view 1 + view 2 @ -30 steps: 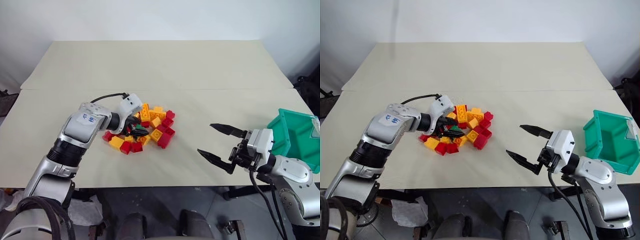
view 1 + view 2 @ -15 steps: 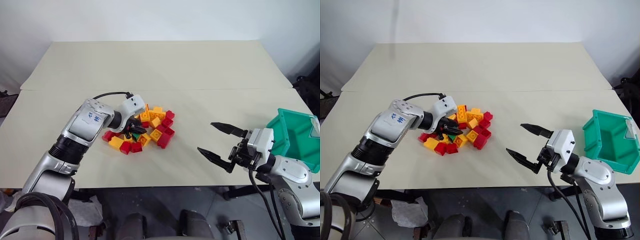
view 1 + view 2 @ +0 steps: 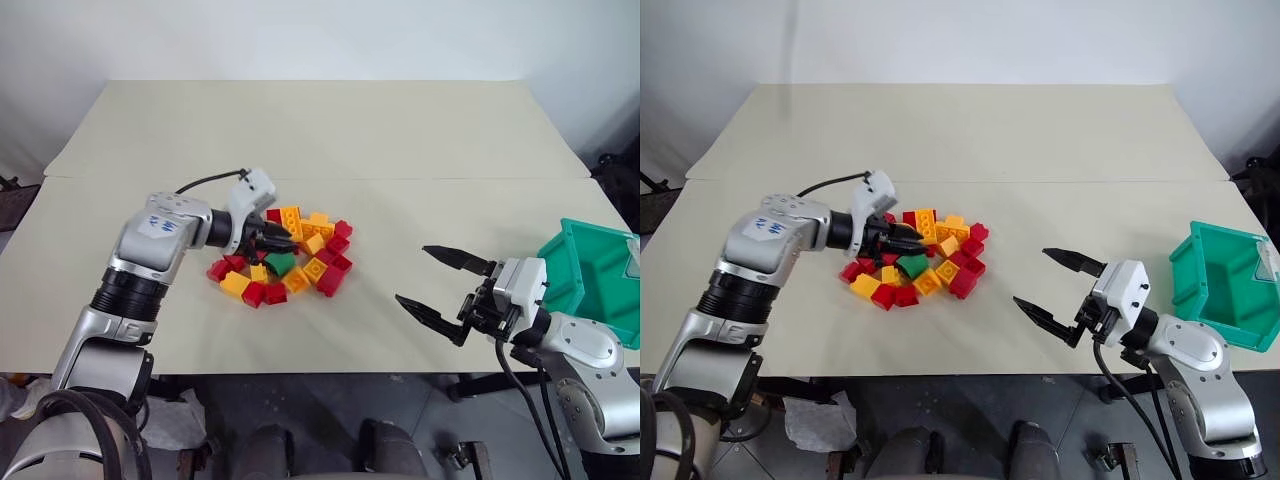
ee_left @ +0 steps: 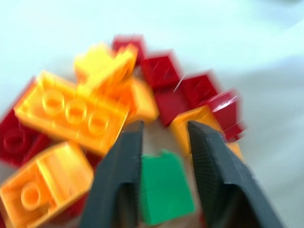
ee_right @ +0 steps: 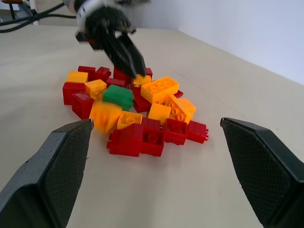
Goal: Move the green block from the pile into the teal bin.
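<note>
Since the earlier frames the left claw point(image 3: 283, 242) had risen from inside the pile point(image 3: 318, 268) and its fingers had drawn closer, while the green block point(image 3: 280, 263) came into sight on top of the heap. In the head views the block lay in the left-centre of the frame, just below the fingertips, resting on red and yellow bricks. The right wrist view showed the two dark fingers above and behind the block, seemingly apart from it. The left claw was therefore half clenched with a narrow gap and, as far as I could judge, it grasped nothing. The right claw point(image 3: 412, 275) hung released, its jaws wide, at the lower right of the frame, near the teal bin point(image 3: 575, 238), which sat at the right edge of the tabletop point(image 3: 400, 150).

The step in hand was still the pick. To do it well, the left claw probably needed to reopen wider than the block, come down with one finger on each flat side, and close only when the block sat deep between the pads. A slow, straight lift would help, because neighbouring bricks could catch and tip it away. Only then the carry to the bin made sense
</note>
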Available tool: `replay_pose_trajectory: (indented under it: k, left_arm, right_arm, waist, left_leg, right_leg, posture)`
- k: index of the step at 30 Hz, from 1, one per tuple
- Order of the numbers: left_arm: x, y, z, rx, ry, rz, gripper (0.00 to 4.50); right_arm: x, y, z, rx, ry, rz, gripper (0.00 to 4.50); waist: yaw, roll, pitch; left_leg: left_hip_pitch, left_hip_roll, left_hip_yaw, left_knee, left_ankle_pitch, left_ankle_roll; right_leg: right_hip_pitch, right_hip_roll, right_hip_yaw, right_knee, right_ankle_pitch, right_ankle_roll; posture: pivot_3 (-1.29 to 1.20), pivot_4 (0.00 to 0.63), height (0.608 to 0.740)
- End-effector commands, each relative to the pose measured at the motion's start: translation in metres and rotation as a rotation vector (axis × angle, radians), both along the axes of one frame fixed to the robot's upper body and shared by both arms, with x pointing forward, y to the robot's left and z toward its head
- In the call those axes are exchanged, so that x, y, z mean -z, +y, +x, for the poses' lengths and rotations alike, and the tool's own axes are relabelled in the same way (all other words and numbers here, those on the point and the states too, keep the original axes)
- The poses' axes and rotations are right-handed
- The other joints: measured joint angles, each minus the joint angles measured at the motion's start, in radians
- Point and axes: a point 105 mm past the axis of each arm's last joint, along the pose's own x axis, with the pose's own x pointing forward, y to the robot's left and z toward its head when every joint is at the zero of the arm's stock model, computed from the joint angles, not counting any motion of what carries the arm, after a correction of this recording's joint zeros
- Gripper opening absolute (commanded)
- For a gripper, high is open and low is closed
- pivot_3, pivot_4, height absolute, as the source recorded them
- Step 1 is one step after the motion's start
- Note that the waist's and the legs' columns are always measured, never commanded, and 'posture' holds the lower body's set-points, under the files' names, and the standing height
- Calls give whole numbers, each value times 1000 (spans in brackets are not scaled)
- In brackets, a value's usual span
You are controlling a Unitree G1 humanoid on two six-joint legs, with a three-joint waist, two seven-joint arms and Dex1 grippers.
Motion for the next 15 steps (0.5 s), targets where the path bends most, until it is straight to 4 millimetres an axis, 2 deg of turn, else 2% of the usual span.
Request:
replay_pose_trajectory:
  k: [1, 4, 6, 7, 10, 13, 15]
  left_arm:
    - [-35, -32, -13, 177, -153, -129, 1461]
    - [-32, -54, -11, 214, -196, -154, 1461]
    - [-20, -55, -8, 230, -225, -71, 1461]
    - [-13, -51, -6, 231, -220, -26, 1461]
    - [-14, -32, -2, 190, -239, 11, 1461]
    - [-8, -5, -2, 171, -305, 82, 2034]
    - [-1, 9, -2, 163, -320, 115, 2635]
  right_arm:
    - [-12, -6, -10, 21, -53, -12, 4500]
    - [-11, -14, -16, 63, -44, -24, 4500]
    - [-12, -17, -19, 86, -45, -23, 4500]
    - [-13, -18, -21, 94, -44, -23, 4500]
    - [-12, -20, -24, 106, -34, -27, 4500]
    - [-11, -21, -23, 109, -30, -26, 4500]
    - [-12, -20, -21, 103, -33, -22, 4500]
  waist:
    - [4, 0, 0]
    - [13, 0, 0]
    - [10, 0, 0]
    - [0, 0, 0]
    - [-10, 0, 0]
    - [-15, 0, 0]
    - [-13, 0, 0]
  left_leg:
    - [0, 0, 0, 0, 0, 0]
    - [0, 0, -1, 1, 0, 0]
    - [0, -1, 0, 1, 0, 0]
    - [1, -1, 0, 1, 0, 0]
    - [1, 0, 1, 0, 0, 0]
    - [1, 1, 1, 0, 0, 0]
    - [2, 1, 1, 0, 0, 0]
  right_leg:
    - [0, 0, 0, 0, 0, 0]
    - [1, 0, 0, -1, 0, 0]
    - [1, 0, 0, -1, 0, 0]
    - [1, 0, 0, -1, 0, 0]
    - [0, 0, 1, 0, 0, 0]
    - [0, 1, 1, 0, 0, 0]
    - [0, 1, 1, 0, 0, 0]
  posture:
    - [0, 150, 740]
    - [0, 150, 740]
    - [0, 150, 740]
    - [0, 150, 740]
    - [0, 150, 740]
    - [0, 150, 740]
    - [0, 150, 740]
